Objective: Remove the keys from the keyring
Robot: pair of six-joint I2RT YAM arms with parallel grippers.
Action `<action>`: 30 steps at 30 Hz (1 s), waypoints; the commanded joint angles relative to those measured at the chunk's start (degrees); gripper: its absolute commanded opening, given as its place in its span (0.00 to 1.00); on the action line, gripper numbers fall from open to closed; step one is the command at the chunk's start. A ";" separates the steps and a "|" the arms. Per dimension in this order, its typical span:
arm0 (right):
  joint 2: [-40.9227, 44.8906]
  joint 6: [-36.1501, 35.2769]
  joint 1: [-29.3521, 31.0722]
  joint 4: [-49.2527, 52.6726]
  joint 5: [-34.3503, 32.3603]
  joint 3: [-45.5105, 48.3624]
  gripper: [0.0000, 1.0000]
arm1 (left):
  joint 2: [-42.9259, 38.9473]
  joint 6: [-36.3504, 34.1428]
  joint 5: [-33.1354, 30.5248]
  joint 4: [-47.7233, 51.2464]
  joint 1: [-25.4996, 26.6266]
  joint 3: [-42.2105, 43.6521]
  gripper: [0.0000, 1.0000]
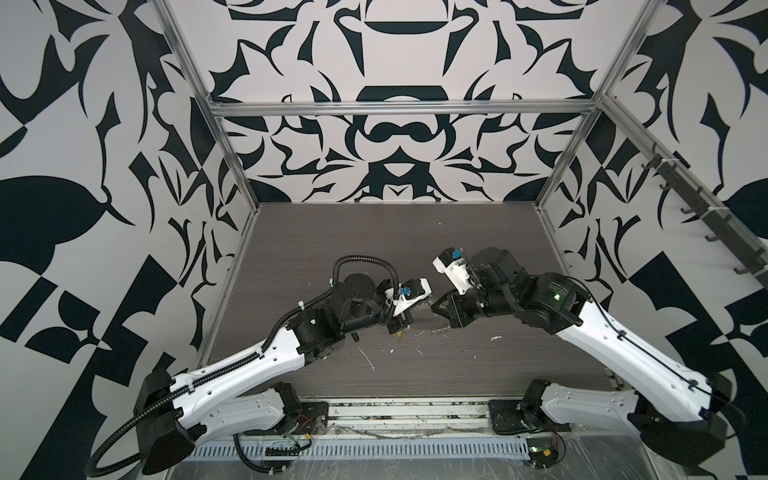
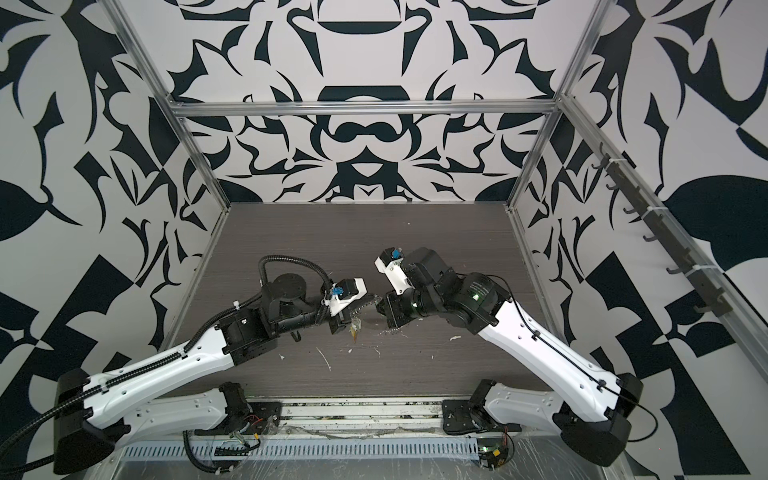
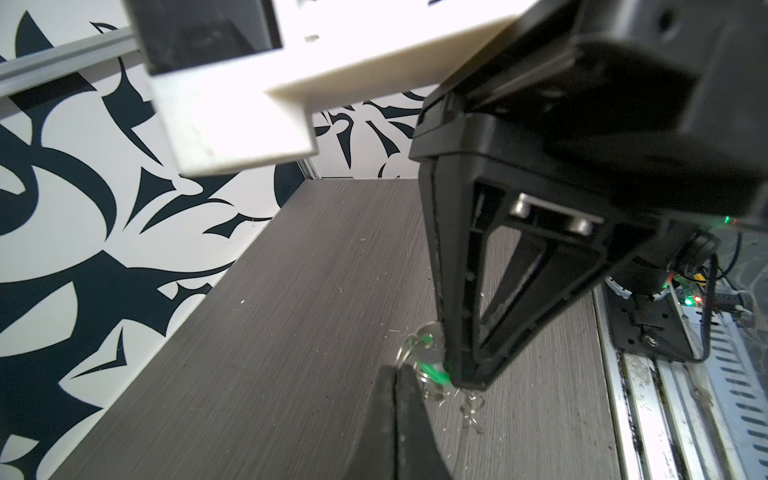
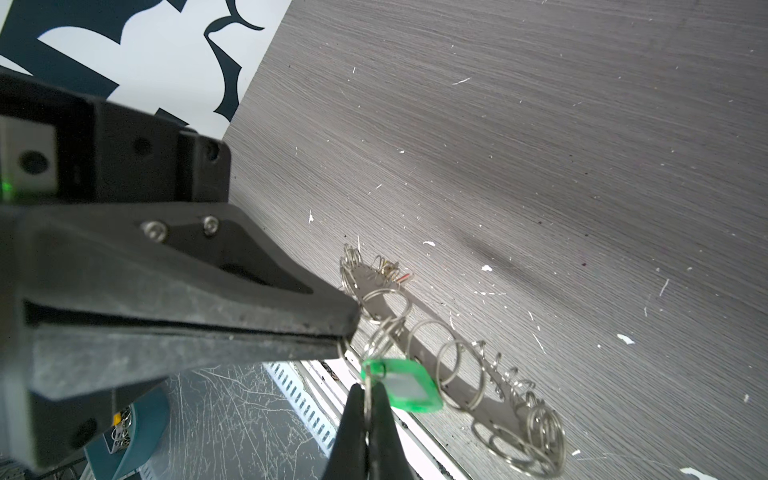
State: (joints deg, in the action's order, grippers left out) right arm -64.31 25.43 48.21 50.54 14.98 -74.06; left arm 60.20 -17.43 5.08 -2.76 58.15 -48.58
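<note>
The keyring [image 4: 494, 409], a flat grey disc fringed with silver wire loops, hangs edge-on between both grippers above the middle of the table; in both top views it [image 2: 368, 318] is mostly hidden by them. My left gripper [image 4: 347, 328] is shut on one rim loop, its jaws [image 3: 397, 370] pressed together. My right gripper [image 4: 366, 388] is shut on the wire loop that carries a green tag [image 4: 405, 388], and its tip [image 3: 465, 378] sits right beside the green tag [image 3: 432, 368]. A yellow-orange tag [image 2: 355, 332] dangles under the left gripper. No key blade shows clearly.
White scraps [image 1: 368, 359] litter the dark wood-grain table [image 1: 374, 249]. A metal rail [image 1: 407, 411] runs along the front edge between the arm bases. Patterned walls and aluminium posts [image 1: 232, 166] close in the back and sides.
</note>
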 commanded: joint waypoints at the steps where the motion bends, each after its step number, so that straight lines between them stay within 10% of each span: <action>1: 1.34 0.40 0.09 0.86 -1.10 -0.94 0.00 | -2.07 -0.32 -1.92 -3.39 -0.41 1.09 0.00; 18: -0.29 -2.01 0.13 2.32 0.00 -4.89 0.00 | -3.41 -1.05 -1.23 -2.08 -0.41 3.29 0.00; 30: -2.26 -4.07 0.22 4.25 1.00 -7.14 0.00 | -3.86 -1.85 -0.18 -0.41 -0.41 3.23 0.39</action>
State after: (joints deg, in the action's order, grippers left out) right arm -66.83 22.87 48.47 55.44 15.79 -78.59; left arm 57.36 -19.14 4.89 -3.86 57.87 -45.45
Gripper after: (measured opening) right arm 0.049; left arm 0.381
